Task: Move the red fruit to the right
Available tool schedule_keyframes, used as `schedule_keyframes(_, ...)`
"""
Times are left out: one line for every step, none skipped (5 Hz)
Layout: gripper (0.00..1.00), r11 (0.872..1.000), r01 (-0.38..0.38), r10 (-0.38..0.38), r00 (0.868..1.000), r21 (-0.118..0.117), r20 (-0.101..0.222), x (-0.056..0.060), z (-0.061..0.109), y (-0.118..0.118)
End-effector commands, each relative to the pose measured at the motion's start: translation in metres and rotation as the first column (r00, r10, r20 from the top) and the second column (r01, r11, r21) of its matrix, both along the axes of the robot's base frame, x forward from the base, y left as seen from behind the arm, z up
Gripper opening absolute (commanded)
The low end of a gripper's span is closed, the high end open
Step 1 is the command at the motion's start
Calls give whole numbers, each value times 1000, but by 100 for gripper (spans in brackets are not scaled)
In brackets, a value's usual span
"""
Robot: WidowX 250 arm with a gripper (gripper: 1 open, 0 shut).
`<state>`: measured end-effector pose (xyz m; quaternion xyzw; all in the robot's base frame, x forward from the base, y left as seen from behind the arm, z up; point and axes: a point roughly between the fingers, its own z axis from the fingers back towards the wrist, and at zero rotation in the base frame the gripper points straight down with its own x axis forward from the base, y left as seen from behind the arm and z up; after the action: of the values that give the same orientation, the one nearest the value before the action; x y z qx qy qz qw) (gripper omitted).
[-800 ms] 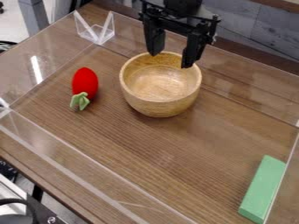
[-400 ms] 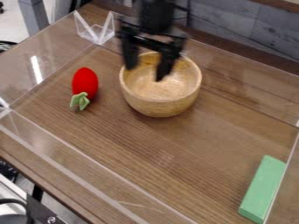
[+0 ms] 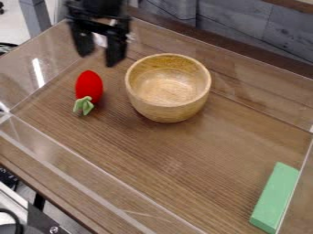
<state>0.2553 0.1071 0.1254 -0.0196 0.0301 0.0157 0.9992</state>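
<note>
We see our gripper [image 3: 99, 47] pointing down with its two dark fingers [image 3: 80, 41] spread apart and nothing between them. The red fruit [image 3: 88, 86] lies on the wooden table [image 3: 171, 174] just below the fingertips in the picture, its green stem end turned toward the camera, apart from the gripper. The wooden bowl [image 3: 169, 87] sits to the gripper's lower right, and a green block [image 3: 277, 197] lies far off toward the bottom right corner.

- Black pincer [image 3: 99, 48] hanging open, pointing down, above and just behind red fruit [image 3: 88, 86].
- Red fruit lying on wooden tabletop [image 3: 159, 174], left of wooden bowl [image 3: 169, 87].
- Green block [image 3: 276, 196] near right front corner.
</note>
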Motion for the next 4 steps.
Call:
schedule_keyframes(100, 1000, -22, 22, 998, 1, 58, -5, 15, 13)
schedule_keyframes(100, 991, -132, 132, 989, -4, 62, -8, 5, 20)
schedule_keyframes(100, 977, -215, 215, 974, -12, 64, -10, -6, 25)
schedule_keyframes(100, 966, -259, 260, 964, -16, 62, -3, -18, 28)
